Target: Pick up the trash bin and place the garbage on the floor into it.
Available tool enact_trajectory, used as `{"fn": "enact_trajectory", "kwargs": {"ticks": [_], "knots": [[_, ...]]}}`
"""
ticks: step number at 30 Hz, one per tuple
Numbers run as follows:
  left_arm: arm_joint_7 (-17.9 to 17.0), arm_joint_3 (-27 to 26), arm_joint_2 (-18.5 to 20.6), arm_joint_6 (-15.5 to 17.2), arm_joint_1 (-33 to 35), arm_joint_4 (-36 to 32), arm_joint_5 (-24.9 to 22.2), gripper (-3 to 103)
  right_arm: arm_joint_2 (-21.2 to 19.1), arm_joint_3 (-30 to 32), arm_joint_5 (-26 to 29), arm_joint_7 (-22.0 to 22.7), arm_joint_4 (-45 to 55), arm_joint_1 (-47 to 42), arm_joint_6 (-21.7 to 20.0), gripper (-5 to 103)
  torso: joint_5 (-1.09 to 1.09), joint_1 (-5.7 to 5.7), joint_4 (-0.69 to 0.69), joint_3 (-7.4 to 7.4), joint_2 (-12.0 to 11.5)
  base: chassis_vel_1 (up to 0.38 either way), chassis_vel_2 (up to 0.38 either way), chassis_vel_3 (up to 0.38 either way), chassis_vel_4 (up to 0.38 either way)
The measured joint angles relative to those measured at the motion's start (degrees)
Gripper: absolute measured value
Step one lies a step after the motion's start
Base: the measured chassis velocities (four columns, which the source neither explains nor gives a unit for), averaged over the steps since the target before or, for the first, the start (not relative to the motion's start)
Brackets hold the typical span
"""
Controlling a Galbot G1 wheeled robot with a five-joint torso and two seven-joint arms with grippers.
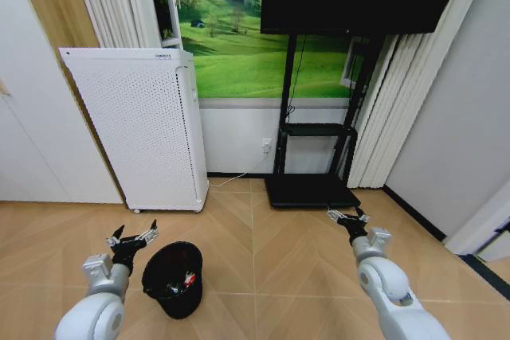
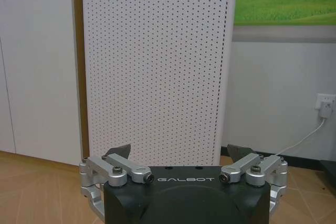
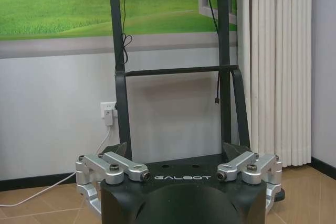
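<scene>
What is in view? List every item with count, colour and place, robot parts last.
trash bin: one, black, on the floor beside the left gripper, litter inside.
garbage: small red and white bits, number unclear, in the bin.
air purifier: one, white perforated, against the wall, behind the bin.
TV stand: one, black, against the wall, screen on top.
landscape mural: one, green, on the wall.
left gripper: one, fingers open, empty.
right gripper: one, fingers open, empty, before the stand.
</scene>
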Motion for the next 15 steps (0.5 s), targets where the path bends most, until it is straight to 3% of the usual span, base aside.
{"fn": "enact_trajectory", "kwargs": {"ticks": [6,15], "knots": [[0.3,-0.2,0.0,-0.7,-0.1,0.1,0.1,100,-0.2,0.1,0.0,0.0,-0.1,-0.1,0.0,100,0.0,0.01,0.0,0.06,0.1,0.0,0.0,0.0,0.0],[0.6,-0.2,-0.1,-1.8,-0.3,0.6,0.0,100,0.1,0.0,-0.1,0.0,-0.2,-0.1,0.0,100,0.0,0.13,0.0,1.61,1.8,0.0,0.0,0.0,0.0]]}}
